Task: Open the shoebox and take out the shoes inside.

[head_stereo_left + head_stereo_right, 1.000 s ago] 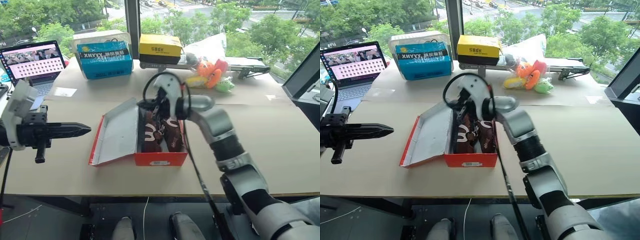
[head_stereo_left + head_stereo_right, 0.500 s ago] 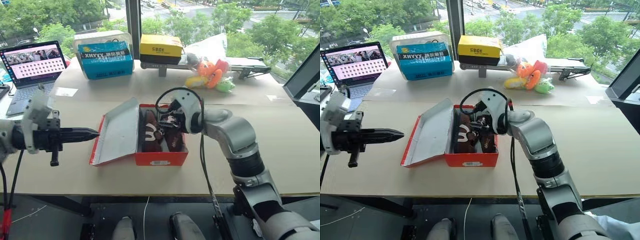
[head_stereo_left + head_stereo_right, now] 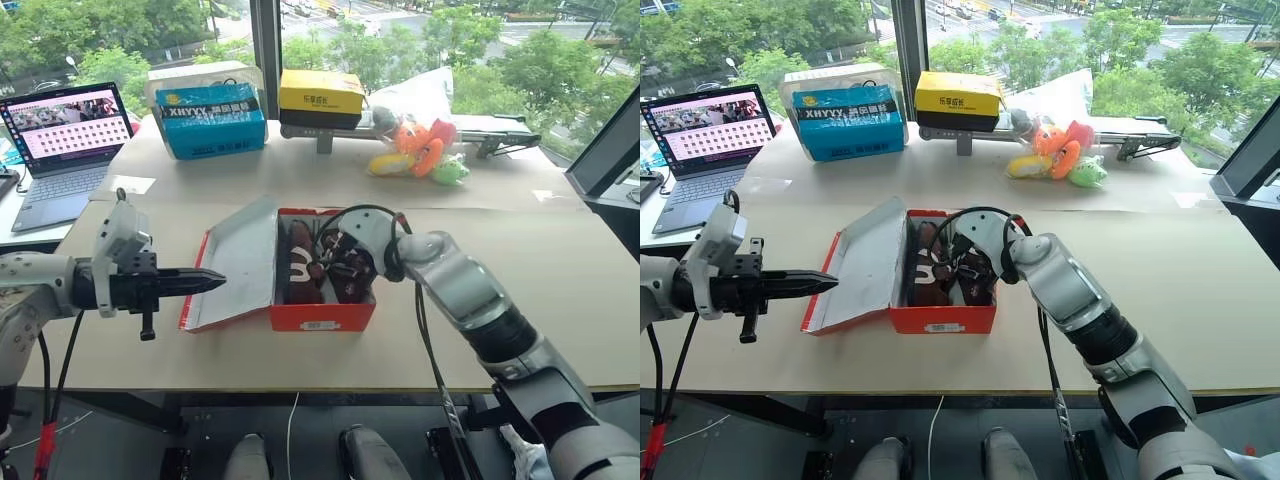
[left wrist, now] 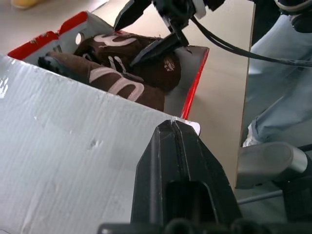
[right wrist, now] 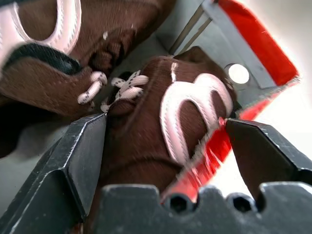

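Observation:
The red shoebox (image 3: pixel 322 317) stands open mid-table, its pale lid (image 3: pixel 240 262) laid back to the left. Two dark brown shoes (image 3: pixel 301 266) with white markings lie inside. My right gripper (image 3: pixel 337 255) is down in the box, open, one finger (image 5: pixel 80 161) on each side of the right-hand shoe (image 5: pixel 163 122); I cannot tell whether they touch it. My left gripper (image 3: pixel 208 282) is shut and empty, level, its tip (image 4: pixel 173 126) just over the lid's outer edge (image 4: pixel 73 161). The left wrist view also shows the shoes (image 4: pixel 127 66) and the right gripper (image 4: pixel 126 44) over them.
At the back stand a blue box (image 3: pixel 212 120), a yellow-and-black box (image 3: pixel 320 97), plush toys (image 3: pixel 420 150) and a plastic bag. A laptop (image 3: pixel 68 125) sits far left with a paper slip (image 3: pixel 130 184) beside it. The table's front edge (image 3: pixel 300 385) runs just before the shoebox.
My right gripper went from shut to open and sank into the box around the right-hand shoe. My left gripper, still shut, drifted right and down toward the lid.

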